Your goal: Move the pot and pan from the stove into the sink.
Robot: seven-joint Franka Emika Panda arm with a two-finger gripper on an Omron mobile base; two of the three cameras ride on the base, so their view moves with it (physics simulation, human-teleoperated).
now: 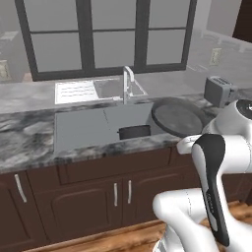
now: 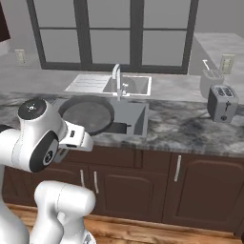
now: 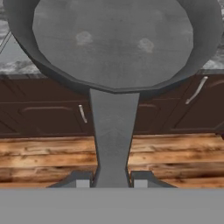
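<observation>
My gripper [image 3: 111,180] is shut on the long handle [image 3: 113,131] of the shallow grey pan [image 3: 113,39]. In the left base view the pan [image 1: 177,118] [image 2: 88,114] hangs tilted over the right end of the grey sink [image 1: 83,125] [image 2: 133,116], above the counter's front edge. The dark pot [image 1: 134,131] [image 2: 117,127] sits inside the basin, just left of the pan and partly hidden by the basin wall. The stove is out of view.
A chrome faucet [image 1: 127,81] [image 2: 116,78] rises behind the basin, with a paler basin and white drainboard [image 1: 76,91] beyond it. A toaster [image 1: 219,91] [image 2: 223,102] stands on the marble counter to the right. Dark cabinet doors [image 2: 143,186] run below.
</observation>
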